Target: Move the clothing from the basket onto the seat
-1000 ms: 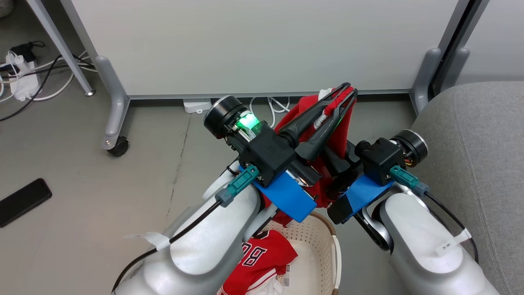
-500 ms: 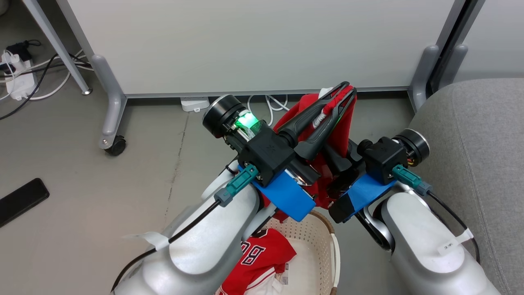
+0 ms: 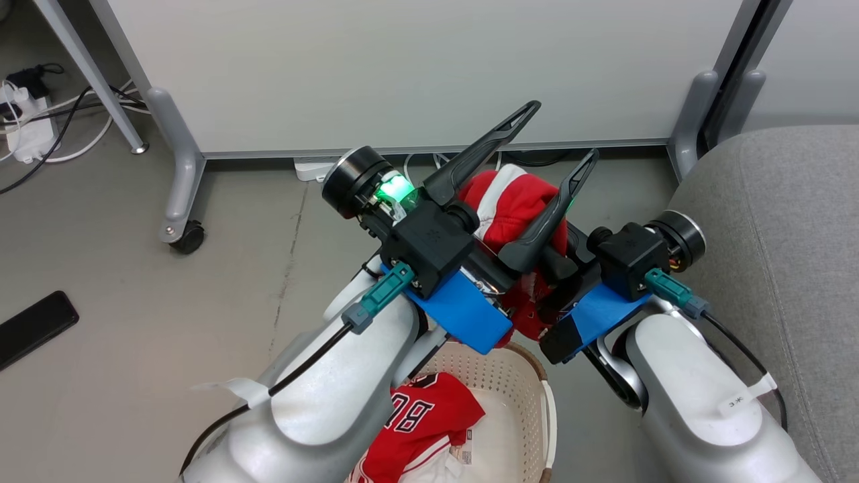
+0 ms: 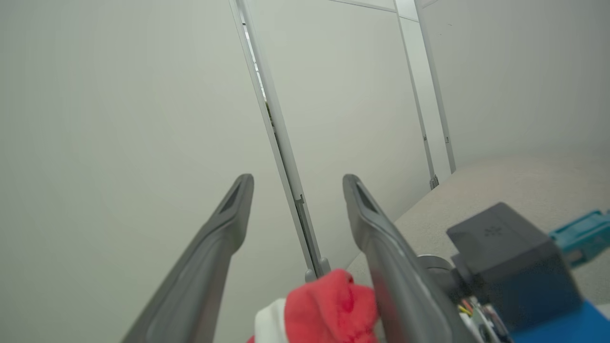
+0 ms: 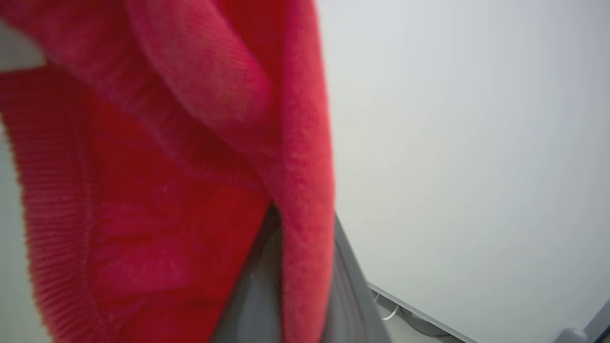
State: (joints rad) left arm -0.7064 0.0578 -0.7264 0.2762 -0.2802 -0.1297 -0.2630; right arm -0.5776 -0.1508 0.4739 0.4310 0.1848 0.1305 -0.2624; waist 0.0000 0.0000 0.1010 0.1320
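The red garment with a broad white band (image 3: 515, 201) hangs bunched above the floor, just beyond the basket (image 3: 537, 396). My left gripper (image 3: 560, 134) is open, its two fingers spread on either side of the garment's top without gripping it. In the left wrist view the left gripper (image 4: 298, 183) stands wide, with the garment (image 4: 329, 305) low between its fingers. My right gripper is shut on the same garment (image 5: 167, 166), red fabric pinched between its grey fingers (image 5: 259, 300). The red jersey (image 3: 429, 422) with dark numerals lies in the basket. The grey seat (image 3: 778, 228) is at the right.
A white partition panel (image 3: 416, 67) on grey feet (image 3: 176, 168) with a caster stands ahead. A power strip and cables (image 3: 27, 127) lie at the far left. A flat black object (image 3: 33, 325) rests on the floor at the left.
My left gripper has opened and let go of the banded garment, which has slumped lower. The right gripper still holds it.
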